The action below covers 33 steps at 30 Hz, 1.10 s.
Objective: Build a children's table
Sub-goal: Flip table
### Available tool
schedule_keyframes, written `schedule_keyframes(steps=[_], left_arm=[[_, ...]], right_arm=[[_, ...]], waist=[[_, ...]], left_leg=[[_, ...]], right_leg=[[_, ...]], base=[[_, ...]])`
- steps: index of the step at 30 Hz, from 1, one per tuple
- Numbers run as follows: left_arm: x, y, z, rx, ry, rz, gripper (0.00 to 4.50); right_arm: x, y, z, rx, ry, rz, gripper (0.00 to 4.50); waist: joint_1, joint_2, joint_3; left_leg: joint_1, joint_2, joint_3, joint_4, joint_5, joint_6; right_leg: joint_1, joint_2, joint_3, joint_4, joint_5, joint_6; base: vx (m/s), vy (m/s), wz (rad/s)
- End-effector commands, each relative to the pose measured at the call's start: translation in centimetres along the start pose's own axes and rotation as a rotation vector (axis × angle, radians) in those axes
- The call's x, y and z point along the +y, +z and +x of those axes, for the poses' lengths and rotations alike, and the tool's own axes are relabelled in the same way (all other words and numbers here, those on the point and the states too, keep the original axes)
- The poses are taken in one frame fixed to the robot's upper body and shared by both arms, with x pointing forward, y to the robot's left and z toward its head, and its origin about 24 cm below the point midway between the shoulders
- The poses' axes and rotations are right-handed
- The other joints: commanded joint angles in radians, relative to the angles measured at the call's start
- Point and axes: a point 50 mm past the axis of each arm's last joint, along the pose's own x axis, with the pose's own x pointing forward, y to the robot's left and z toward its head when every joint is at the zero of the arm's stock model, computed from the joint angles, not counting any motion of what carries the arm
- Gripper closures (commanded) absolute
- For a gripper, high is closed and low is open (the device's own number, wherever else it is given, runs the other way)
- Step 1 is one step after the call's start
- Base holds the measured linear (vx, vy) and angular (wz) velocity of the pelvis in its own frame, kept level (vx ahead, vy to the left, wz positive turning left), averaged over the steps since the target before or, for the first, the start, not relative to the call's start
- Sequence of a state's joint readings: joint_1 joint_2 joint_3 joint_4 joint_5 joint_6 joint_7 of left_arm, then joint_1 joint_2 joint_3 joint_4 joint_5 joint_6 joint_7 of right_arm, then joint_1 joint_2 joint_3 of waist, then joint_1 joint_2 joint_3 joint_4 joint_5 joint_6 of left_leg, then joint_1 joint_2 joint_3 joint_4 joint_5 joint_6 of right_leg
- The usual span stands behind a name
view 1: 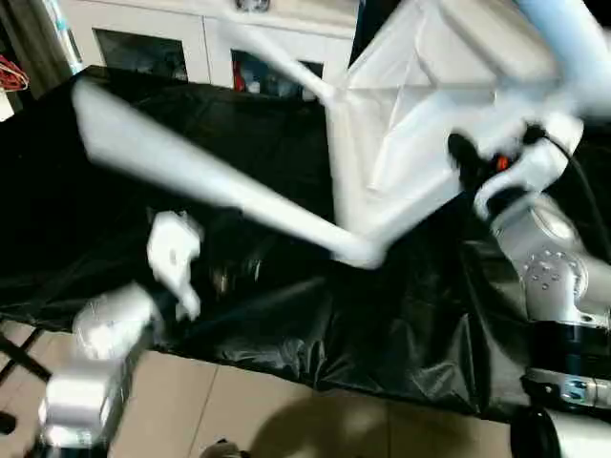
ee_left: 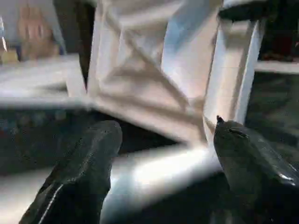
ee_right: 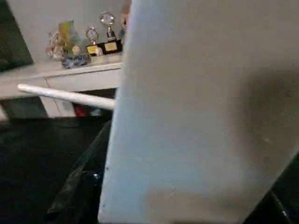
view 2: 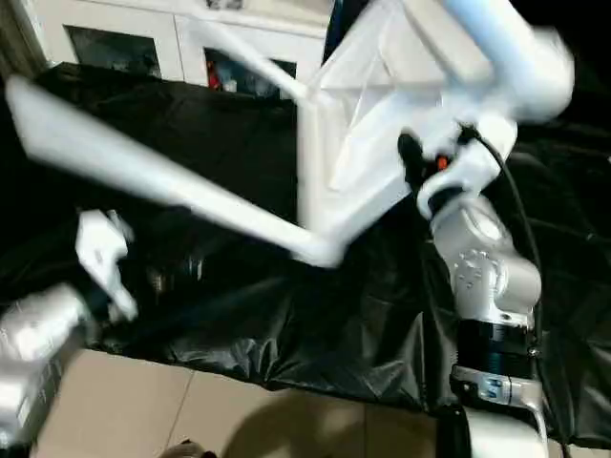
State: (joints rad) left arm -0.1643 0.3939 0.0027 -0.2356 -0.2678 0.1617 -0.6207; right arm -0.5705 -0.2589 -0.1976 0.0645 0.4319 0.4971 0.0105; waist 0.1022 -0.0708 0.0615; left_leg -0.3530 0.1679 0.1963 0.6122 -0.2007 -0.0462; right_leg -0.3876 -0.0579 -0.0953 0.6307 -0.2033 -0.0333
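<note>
The right hand (view 1: 477, 167) grips the tilted children's table (view 1: 420, 86) by its top's edge, legs jutting leftward above the black-draped desk (view 1: 286, 334). The left hand (ee_left: 159, 168) hangs wide, empty, just below. One-handed, the table could swing or slip.

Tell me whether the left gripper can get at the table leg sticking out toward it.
Probably yes. The left gripper is open, and in its wrist view the table leg runs just beyond its fingers with nothing between. The right gripper is up at the tabletop, off to the side.
</note>
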Motion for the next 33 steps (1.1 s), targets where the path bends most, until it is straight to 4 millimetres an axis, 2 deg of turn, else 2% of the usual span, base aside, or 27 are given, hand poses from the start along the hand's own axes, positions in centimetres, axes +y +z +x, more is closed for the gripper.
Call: schedule_keyframes(steps=[1,4,7,10,11,12,14,19,24,25,28,29,30,31,33], left_arm=[[0.3,1.7,0.6,-0.028,0.001,0.069,0.83],[0.6,2.8,1.2,-0.050,0.005,0.113,0.83],[0.9,4.2,1.9,-0.072,0.000,0.188,0.83],[1.3,5.8,2.6,-0.101,0.000,0.294,0.83],[1.5,6.6,3.0,-0.116,0.000,0.337,0.83],[1.5,7.2,3.3,-0.131,-0.004,0.377,0.83],[1.4,8.4,3.9,-0.161,-0.022,0.447,0.83],[1.3,11.5,5.3,-0.252,-0.006,0.579,0.83],[1.6,12.3,5.7,-0.265,0.020,0.706,0.83],[1.9,13.0,5.7,-0.299,0.058,0.812,0.83],[2.0,13.7,5.7,-0.331,0.080,0.944,0.83],[2.2,13.8,5.7,-0.339,0.091,0.987,0.83],[2.3,14.0,5.7,-0.346,0.102,1.013,0.83],[2.5,14.0,5.7,-0.344,0.114,1.045,0.83],[2.8,13.9,5.8,-0.331,0.126,1.071,0.83]], right_arm=[[-0.8,-1.0,-0.1,0.068,-0.084,-0.087,2.48],[-0.7,-0.9,0.0,0.069,-0.118,-0.103,2.49],[-0.3,-0.8,0.0,0.071,-0.149,-0.144,2.49],[0.8,-0.9,-0.1,0.068,-0.137,-0.266,2.49],[1.3,-1.1,-0.1,0.073,-0.137,-0.301,2.49],[1.5,-1.1,-0.1,0.073,-0.150,-0.320,2.49],[1.8,-1.2,-0.1,0.076,-0.159,-0.362,2.51],[2.2,-1.8,0.2,0.105,-0.126,-0.416,2.52],[2.2,-2.1,0.2,0.112,-0.092,-0.452,2.52],[2.2,-2.3,0.1,0.104,-0.082,-0.435,1.96],[2.3,-2.6,0.0,0.097,-0.073,-0.423,1.96],[2.4,-2.7,-0.1,0.094,-0.071,-0.423,1.65],[2.5,-2.7,-0.2,0.089,-0.074,-0.425,1.57],[2.5,-2.7,-0.3,0.083,-0.080,-0.424,1.57],[2.6,-2.7,-0.3,0.076,-0.083,-0.423,1.43]], waist=[[-0.010,0.014,-0.054],[-0.010,0.006,-0.056],[-0.009,0.008,-0.059],[-0.009,0.007,-0.060],[-0.008,0.011,-0.060],[-0.009,0.009,-0.061],[-0.010,0.012,-0.062],[-0.011,0.010,-0.064],[-0.016,0.007,-0.061],[-0.016,0.010,-0.062],[-0.017,0.011,-0.064],[-0.018,0.012,-0.064],[-0.019,0.010,-0.065],[-0.017,0.018,-0.068],[-0.018,0.016,-0.067]], left_leg=[[0.020,0.068,-0.037,-0.084,-0.228,-0.065],[0.023,0.065,-0.037,-0.082,-0.241,-0.066],[0.021,0.066,-0.037,-0.082,-0.213,-0.069],[0.017,0.066,-0.039,-0.083,-0.194,-0.077],[0.016,0.065,-0.039,-0.083,-0.193,-0.080],[0.016,0.065,-0.039,-0.082,-0.191,-0.083],[0.017,0.066,-0.041,-0.083,-0.185,-0.089],[0.016,0.066,-0.040,-0.081,-0.186,-0.096],[0.012,0.065,-0.040,-0.079,-0.196,-0.088],[0.012,0.065,-0.041,-0.079,-0.199,-0.088],[0.012,0.068,-0.044,-0.081,-0.189,-0.089],[0.012,0.068,-0.044,-0.080,-0.190,-0.090],[0.012,0.069,-0.044,-0.080,-0.189,-0.090],[0.013,0.069,-0.045,-0.079,-0.182,-0.093],[0.011,0.069,-0.043,-0.078,-0.170,-0.092]], right_leg=[[0.029,-0.097,0.075,-0.094,-0.331,-0.049],[0.028,-0.096,0.076,-0.097,-0.354,-0.033],[0.027,-0.094,0.076,-0.091,-0.313,-0.031],[0.031,-0.092,0.077,-0.085,-0.281,-0.030],[0.033,-0.094,0.076,-0.084,-0.277,-0.032],[0.033,-0.094,0.076,-0.083,-0.273,-0.030],[0.034,-0.095,0.077,-0.080,-0.250,-0.030],[0.037,-0.095,0.079,-0.075,-0.208,-0.046],[0.038,-0.097,0.079,-0.081,-0.245,-0.041],[0.038,-0.097,0.079,-0.082,-0.257,-0.036],[0.039,-0.097,0.078,-0.079,-0.230,-0.039],[0.038,-0.096,0.078,-0.078,-0.211,-0.049],[0.039,-0.097,0.078,-0.076,-0.201,-0.052],[0.041,-0.099,0.078,-0.070,-0.176,-0.068],[0.041,-0.098,0.079,-0.068,-0.150,-0.082]], base=[[0.000,0.000,0.00],[0.000,0.000,0.00],[0.000,0.000,0.00],[0.000,0.000,0.00],[0.000,0.000,0.00],[0.000,0.000,0.00],[0.000,0.000,0.00],[0.000,0.000,0.00],[0.000,0.000,0.00],[0.000,0.000,0.00],[0.000,0.000,0.00],[0.000,0.000,0.00],[0.000,0.000,0.00],[0.000,0.000,0.00],[0.000,0.000,0.00]])
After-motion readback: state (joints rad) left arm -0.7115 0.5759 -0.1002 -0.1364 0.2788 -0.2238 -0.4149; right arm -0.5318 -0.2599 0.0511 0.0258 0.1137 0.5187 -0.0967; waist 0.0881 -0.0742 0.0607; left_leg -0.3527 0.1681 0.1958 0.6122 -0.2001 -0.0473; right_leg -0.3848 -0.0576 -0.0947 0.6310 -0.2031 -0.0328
